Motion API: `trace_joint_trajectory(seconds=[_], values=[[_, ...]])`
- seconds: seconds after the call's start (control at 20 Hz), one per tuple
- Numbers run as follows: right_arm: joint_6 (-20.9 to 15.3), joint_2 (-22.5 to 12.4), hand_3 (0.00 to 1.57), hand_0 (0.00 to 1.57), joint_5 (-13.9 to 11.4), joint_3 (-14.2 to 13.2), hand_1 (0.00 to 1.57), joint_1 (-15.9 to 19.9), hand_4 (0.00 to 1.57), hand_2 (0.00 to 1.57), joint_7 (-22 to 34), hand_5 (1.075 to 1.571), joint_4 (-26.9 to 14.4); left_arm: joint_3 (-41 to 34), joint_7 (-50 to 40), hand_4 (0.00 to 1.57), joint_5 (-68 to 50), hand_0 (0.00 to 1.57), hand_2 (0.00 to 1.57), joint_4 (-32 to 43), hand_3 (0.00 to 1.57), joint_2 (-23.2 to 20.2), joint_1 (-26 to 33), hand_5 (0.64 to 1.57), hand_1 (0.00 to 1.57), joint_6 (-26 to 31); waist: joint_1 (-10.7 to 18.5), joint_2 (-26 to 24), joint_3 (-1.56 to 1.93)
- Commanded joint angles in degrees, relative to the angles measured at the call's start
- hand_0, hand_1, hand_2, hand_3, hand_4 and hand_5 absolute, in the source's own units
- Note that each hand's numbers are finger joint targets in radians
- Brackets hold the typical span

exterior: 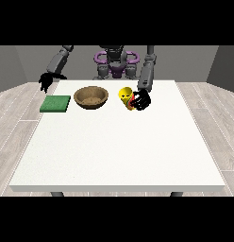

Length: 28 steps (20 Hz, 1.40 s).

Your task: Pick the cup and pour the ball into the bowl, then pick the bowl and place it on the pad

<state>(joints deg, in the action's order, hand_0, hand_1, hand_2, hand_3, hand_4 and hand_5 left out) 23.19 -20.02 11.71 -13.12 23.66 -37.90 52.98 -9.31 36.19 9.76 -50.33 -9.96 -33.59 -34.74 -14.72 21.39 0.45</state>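
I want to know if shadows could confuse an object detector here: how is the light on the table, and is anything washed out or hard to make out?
Front view: even, soft light; the white table shows no glare and no strong cast shadows. The bowl has a darker inside, and the green pad reads flat. The yellow cup is partly hidden by the dark hand at the view's right.

On the table (119,151): one cup (125,96), one bowl (91,97), one pad (55,103).
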Motion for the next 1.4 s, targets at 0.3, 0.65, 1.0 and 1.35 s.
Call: trace_joint_trajectory(seconds=[0.3, 0.65, 1.0, 1.35], values=[[-1.69, 1.21, 0.24, 0.0, -1.39, 0.35, 0.0, 4.68, 0.33, 0.19, 3.38, 1.548, -9.42, 16.96, -23.64, 1.2, 27.83, 1.44, 1.57, 7.25, 1.57, -2.89, -4.0, 1.565, 1.44, -9.63, 2.79, -11.09, -0.13], [-1.36, -0.8, 0.15, 0.0, -1.01, -2.63, 0.0, 0.72, 0.37, 0.23, -0.09, 1.546, -16.67, 25.84, -37.87, 1.16, 42.55, 1.43, 1.57, 8.97, 1.57, 4.63, -6.53, 1.57, 1.43, -5.8, 9.53, -17.03, -0.35], [-1.78, -3.66, 0.22, 0.0, -0.72, -5.25, 0.0, -0.6, 0.4, 0.28, -2.43, 1.541, -22.68, 34.75, -49.1, 0.88, 56.91, 1.21, 1.57, 8.62, 1.52, 6.6, -16.02, 1.531, 1.21, 6.7, 15.61, -20.59, -0.26], [-2.99, -3.49, 0.39, 0.0, -1.37, -5.6, 0.0, -1.0, 0.4, 0.24, -5.5, 1.54, -25.87, 42.79, -56.53, 0.87, 61.23, 0.22, 1.57, 1.55, 1.44, 9.88, -16.04, 1.529, 0.22, 17.05, 17.16, -20.39, -0.36]])
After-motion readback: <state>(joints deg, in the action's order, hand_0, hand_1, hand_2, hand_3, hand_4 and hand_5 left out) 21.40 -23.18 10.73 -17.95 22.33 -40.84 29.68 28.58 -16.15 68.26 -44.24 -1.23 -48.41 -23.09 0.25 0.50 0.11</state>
